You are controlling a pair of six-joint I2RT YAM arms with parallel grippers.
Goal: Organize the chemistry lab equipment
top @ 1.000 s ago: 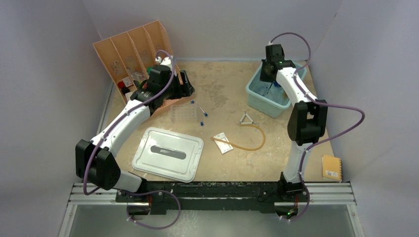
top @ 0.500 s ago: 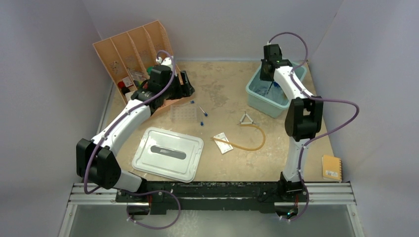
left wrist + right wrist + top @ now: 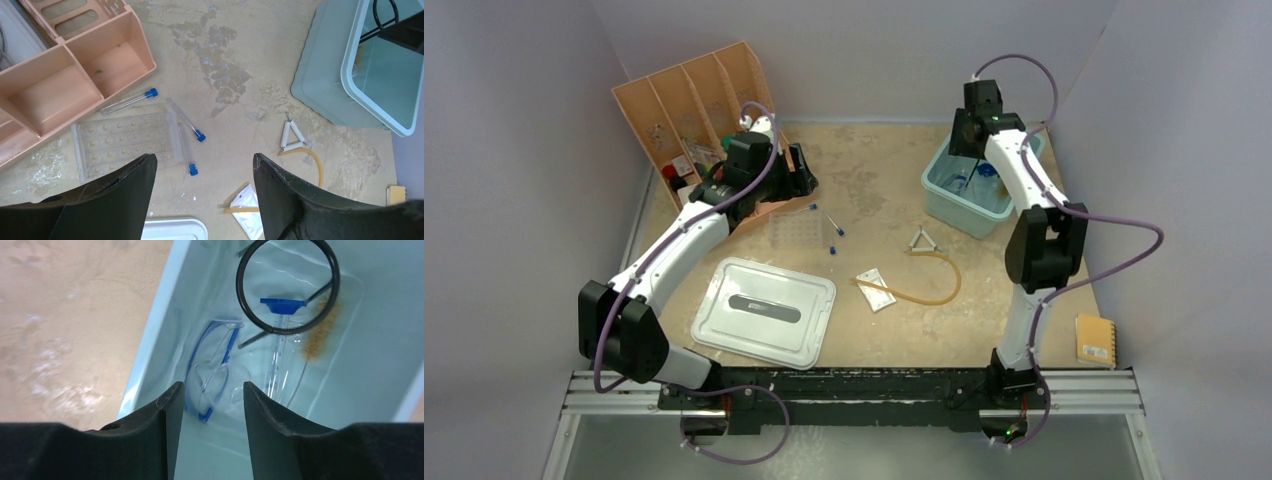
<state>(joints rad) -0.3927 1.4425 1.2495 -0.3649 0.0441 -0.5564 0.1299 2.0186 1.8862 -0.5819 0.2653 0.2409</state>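
Tube rack (image 3: 122, 145) of clear moulded plastic flat on the surface at left: light, rigid, slick, best lifted by a long edge. Beside and across it, blue-capped thin tubes (image 3: 186, 119), probably glass, brittle, prone to rolling, so a gentle pinch mid-shaft. Left end effector (image 3: 203, 157) above them, spread wide, holding nothing. Further right, stiff wire triangle (image 3: 285, 136) touching limp amber rubber hose (image 3: 320, 170). Far right, black wire ring (image 3: 239, 287) inside pale teal tub (image 3: 160, 325), beneath right end effector (image 3: 212, 386), parted, empty.

Clear tube rack (image 3: 125, 145) flat on desk (image 3: 874, 180), 3 blue-capped thin tubes (image 3: 186, 120) loose by it. Wire triangle (image 3: 285, 135) touches amber rubber hose (image 3: 320, 170); small clear packet (image 3: 876, 289) nr. Black wire ring (image 3: 239, 287) in teal bin (image 3: 944, 205).
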